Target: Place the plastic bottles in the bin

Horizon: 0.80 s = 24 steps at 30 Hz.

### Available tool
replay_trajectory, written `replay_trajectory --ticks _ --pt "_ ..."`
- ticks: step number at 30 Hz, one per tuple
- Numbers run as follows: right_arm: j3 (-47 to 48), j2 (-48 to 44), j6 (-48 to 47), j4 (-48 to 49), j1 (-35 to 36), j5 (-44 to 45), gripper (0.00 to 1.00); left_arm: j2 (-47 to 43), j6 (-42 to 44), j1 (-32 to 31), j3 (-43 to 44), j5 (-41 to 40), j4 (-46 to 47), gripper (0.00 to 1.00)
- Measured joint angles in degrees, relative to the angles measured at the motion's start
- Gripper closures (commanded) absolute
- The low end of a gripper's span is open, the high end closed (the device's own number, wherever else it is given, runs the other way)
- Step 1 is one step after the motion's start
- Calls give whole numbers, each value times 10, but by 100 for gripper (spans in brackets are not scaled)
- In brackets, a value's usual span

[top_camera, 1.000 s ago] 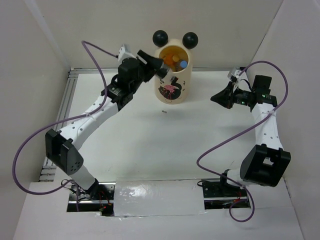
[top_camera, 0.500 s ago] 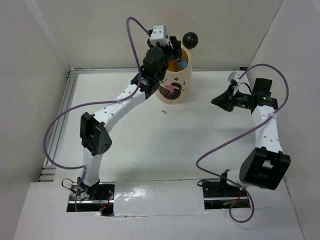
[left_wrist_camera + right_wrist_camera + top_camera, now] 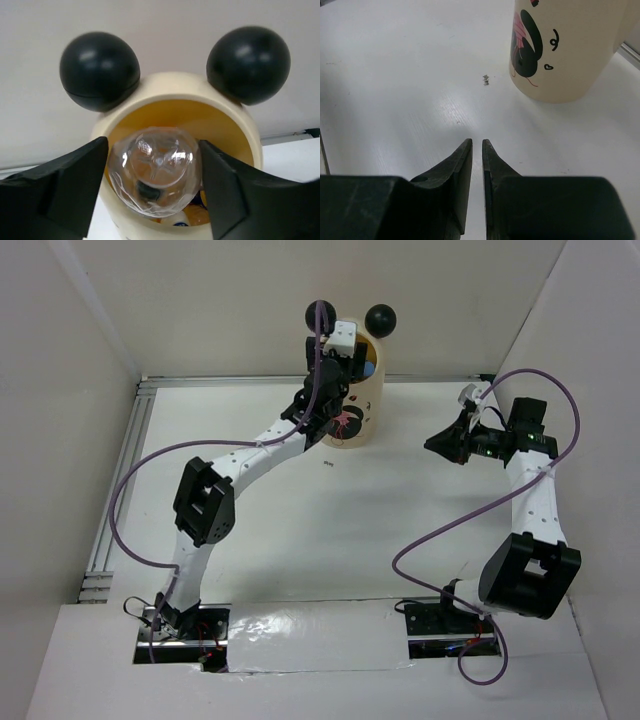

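One plain clear bottle (image 3: 155, 172) in left end effector (image 3: 152, 162) over cartoon-printed bin (image 3: 580, 55)

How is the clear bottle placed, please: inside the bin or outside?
Outside: the left gripper is releasing the clear bottle before the open mouth of the bin.

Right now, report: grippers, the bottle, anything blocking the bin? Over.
Left gripper releasing clear bottle, poised at the bin mouth. Right gripper shut, empty, well above the table. Nothing seen blocking the drop.
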Motion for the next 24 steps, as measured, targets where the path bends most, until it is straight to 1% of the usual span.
replay_trajectory --ticks 1,2,4,7,10,12,15,16,17,19,20,21,23,24 --pt "0 0 -2 -1 -1 0 78 4 1 0 0 0 0 12" --pt "0 0 -2 -1 -2 0 78 6 1 0 0 0 -1 0" --pt "0 0 -5 -4 -3 0 77 9 0 0 0 0 -6 0" --pt "0 0 -8 -10 -3 -1 68 9 1 -2 7 0 -9 0" --pt "0 0 -11 -17 -3 -1 35 9 6 -9 25 -5 -8 0" --pt "0 0 -9 -20 -3 1 0 -2 17 -23 32 -16 -9 0" --pt "0 0 4 -21 -5 7 0 -46 21 -53 24 -38 -42 0" --pt "0 0 7 -21 -6 7 0 -71 19 -62 12 -39 -65 0" --pt "0 -1 22 -19 -7 12 0 -111 2 -71 -17 -22 -93 0" --pt "-1 -5 62 -10 -9 26 0 -218 -36 -75 -111 38 -146 0" --pt "-3 -8 95 -1 -9 40 0 -285 -63 -66 -180 78 -153 0" --pt "-7 -12 127 6 -10 56 0 -353 -87 -50 -244 111 -177 0" --pt "-16 -22 178 22 -12 88 0 -466 -134 -3 -345 174 -188 0" --pt "-20 -26 196 27 -15 104 0 -509 -153 20 -388 190 -199 0"
